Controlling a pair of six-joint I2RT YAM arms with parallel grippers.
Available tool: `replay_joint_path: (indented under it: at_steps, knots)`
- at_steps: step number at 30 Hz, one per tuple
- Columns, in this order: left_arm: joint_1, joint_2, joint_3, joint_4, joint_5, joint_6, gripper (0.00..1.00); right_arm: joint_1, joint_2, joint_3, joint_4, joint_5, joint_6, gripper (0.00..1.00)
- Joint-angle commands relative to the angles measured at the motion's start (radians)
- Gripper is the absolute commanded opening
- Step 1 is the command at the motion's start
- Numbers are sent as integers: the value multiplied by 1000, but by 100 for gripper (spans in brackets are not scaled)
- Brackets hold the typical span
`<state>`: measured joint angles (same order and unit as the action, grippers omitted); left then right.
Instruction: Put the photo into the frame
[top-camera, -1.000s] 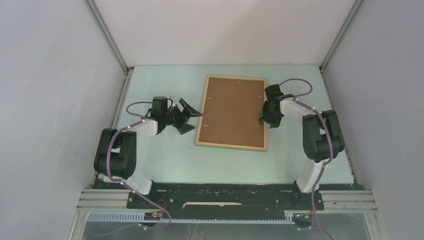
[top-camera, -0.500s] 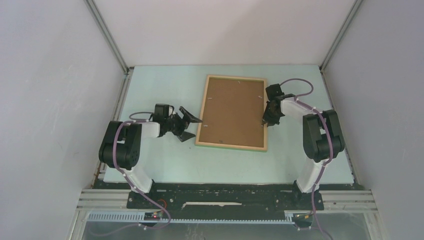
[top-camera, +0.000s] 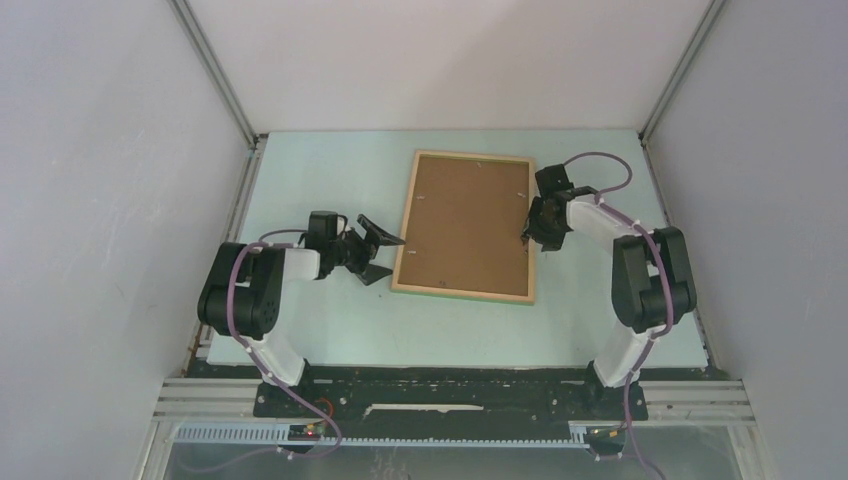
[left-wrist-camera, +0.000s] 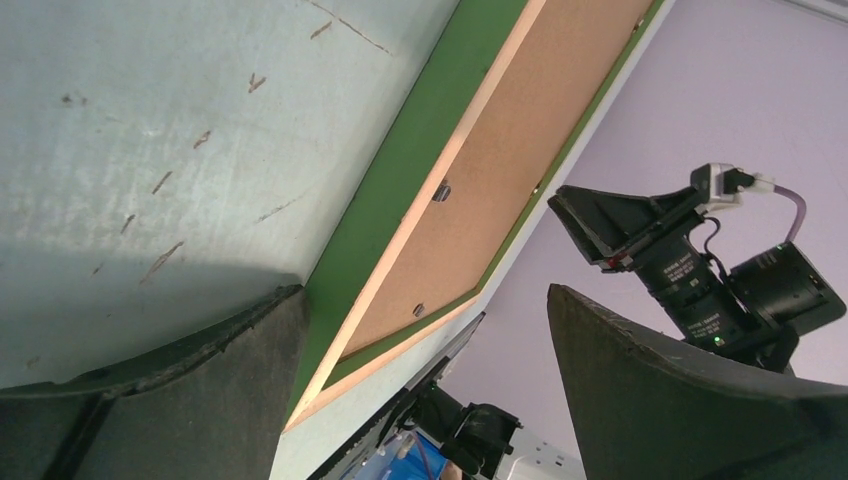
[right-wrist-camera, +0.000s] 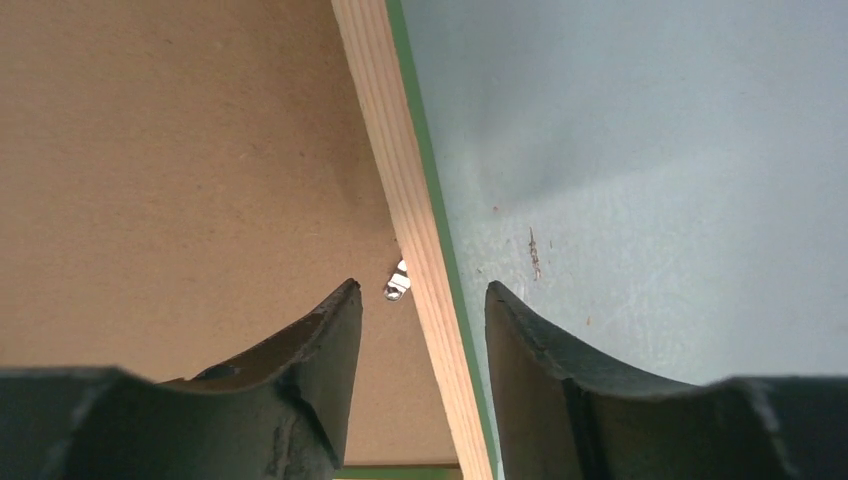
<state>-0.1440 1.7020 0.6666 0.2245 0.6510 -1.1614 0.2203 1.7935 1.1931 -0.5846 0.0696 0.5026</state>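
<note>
The frame (top-camera: 462, 291) lies flat on the table with its light wood face up and a green edge showing. The photo's brown board back (top-camera: 465, 220) fills it, and the printed side is hidden. My left gripper (top-camera: 390, 255) is open, low on the table, at the frame's left rail (left-wrist-camera: 400, 170), and holds nothing. My right gripper (top-camera: 527, 243) is open. Its fingers straddle the right rail (right-wrist-camera: 400, 180) beside a small metal tab (right-wrist-camera: 397, 284), one over the board (right-wrist-camera: 180, 150) and one over the table.
The pale green table (top-camera: 320, 180) is walled by grey panels at the left, right and back. More metal tabs sit on the board's edges (left-wrist-camera: 441, 190). The right arm's wrist (left-wrist-camera: 690, 260) shows across the frame in the left wrist view.
My left arm has lowered, bringing its open gripper down by the frame's left rail. My right gripper has stayed at the right rail. The frame has not moved.
</note>
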Motion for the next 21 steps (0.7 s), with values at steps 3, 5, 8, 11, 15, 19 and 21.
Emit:
replay_joint_path:
  at_steps: [3,5,8,11,15,19,21]
  knots:
    - [-5,-21,-30,8,-7,-10,100,-16,-79,22,26,0,-35,62]
    - [-5,-31,-41,12,-14,-14,100,-17,-49,46,44,-5,-61,66]
    - [-5,-34,-47,17,-14,-19,100,-26,11,113,60,7,-87,71]
    - [-6,-22,-48,32,-1,-31,100,-37,80,205,36,18,-88,72]
    - [-7,-19,-64,52,-2,-44,100,-37,167,328,3,51,-101,72]
    - [-14,-24,-71,62,-5,-50,100,-36,265,454,-44,76,-133,72]
    - [-14,-24,-73,63,-7,-53,100,-39,303,501,-57,77,-147,71]
